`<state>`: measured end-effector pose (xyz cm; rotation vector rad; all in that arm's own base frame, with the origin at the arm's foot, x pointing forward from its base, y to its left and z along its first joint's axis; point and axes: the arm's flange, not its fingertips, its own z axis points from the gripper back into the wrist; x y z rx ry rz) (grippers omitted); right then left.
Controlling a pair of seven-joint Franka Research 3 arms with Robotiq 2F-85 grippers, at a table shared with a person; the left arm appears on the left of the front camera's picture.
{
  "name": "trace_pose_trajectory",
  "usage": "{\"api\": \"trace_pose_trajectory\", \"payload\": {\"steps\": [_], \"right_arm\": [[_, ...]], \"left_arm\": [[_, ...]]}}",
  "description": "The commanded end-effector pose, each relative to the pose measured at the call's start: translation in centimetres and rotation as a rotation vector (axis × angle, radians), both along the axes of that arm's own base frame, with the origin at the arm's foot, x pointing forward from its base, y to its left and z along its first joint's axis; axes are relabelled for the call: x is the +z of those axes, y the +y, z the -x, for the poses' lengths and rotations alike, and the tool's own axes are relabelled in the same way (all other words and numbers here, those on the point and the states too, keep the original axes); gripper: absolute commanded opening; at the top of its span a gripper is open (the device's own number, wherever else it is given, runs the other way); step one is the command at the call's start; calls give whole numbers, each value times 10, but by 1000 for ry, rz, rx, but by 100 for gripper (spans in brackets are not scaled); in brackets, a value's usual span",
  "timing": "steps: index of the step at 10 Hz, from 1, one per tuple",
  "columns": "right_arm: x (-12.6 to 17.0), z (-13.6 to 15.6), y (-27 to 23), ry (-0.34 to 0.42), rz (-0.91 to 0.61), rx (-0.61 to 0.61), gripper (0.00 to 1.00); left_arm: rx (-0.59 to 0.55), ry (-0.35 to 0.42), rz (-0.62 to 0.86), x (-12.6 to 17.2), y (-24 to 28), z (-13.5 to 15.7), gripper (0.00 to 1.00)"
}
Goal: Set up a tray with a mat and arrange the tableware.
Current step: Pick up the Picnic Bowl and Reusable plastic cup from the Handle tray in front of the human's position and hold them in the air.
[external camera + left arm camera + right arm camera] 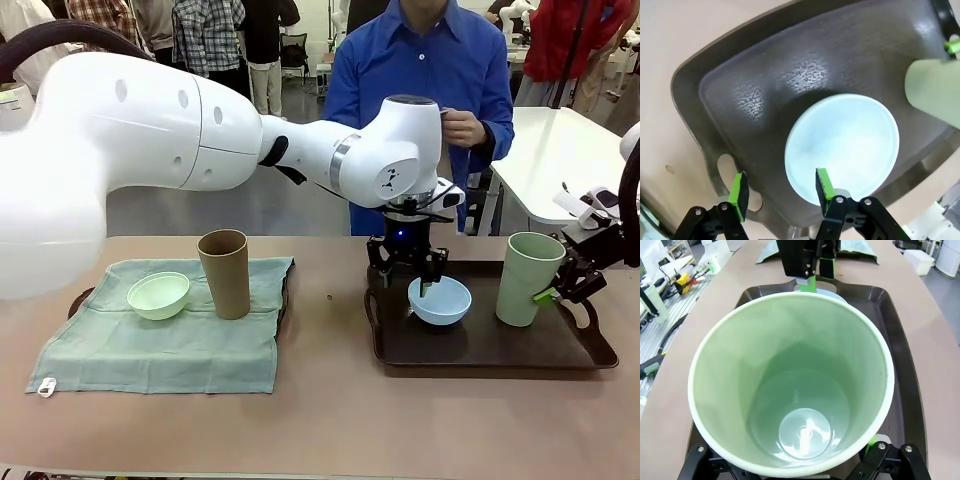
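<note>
The left gripper (782, 187) is empty, with its jaws partly spread. It hangs over the blue bowl (842, 145), which sits at the left end of the tray (740, 90). The bowl's near rim lies between the fingers: one pad is over the inside, the other outside, over the tray (a rim pinch would likely need only a straight descent). The right gripper (562, 288) brackets the green cup (528, 278), upright at the tray's right end. The cup hides the pads, so whether they clamp cannot be told.
</note>
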<state>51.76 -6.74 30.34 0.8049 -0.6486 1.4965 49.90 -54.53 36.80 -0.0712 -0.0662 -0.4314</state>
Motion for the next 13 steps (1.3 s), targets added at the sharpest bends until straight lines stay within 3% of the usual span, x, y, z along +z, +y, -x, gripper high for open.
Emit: {"api": "trace_pose_trajectory", "payload": {"steps": [1, 4, 7, 8, 9, 10, 11, 12, 13], "right_arm": [[-7, -2, 7, -30, -12, -11, 100], [-8, -2, 12, -34, -5, -1, 100], [-12, -4, 14, 1, -8, 0, 100], [-14, -4, 13, -21, -2, 9, 42], [-14, -3, 12, -22, -4, 13, 41], [-14, -2, 11, -29, -5, 16, 0], [-13, -1, 10, -36, -6, 19, 36], [-13, -1, 9, -41, -5, 23, 0], [-13, 0, 8, -48, -4, 24, 0]], "left_arm": [[73, -19, 26, 0, -11, -10, 76], [127, -7, 41, -7, -16, -14, 76], [232, 62, 76, -18, -15, -19, 76], [235, 74, 73, -19, -16, -19, 20], [235, 75, 76, -18, -15, -19, 19], [238, 71, 82, -17, -15, -19, 0], [240, 69, 83, -16, -15, -19, 14], [244, 70, 79, -17, -15, -18, 0], [248, 72, 76, -17, -15, -18, 0]]}}
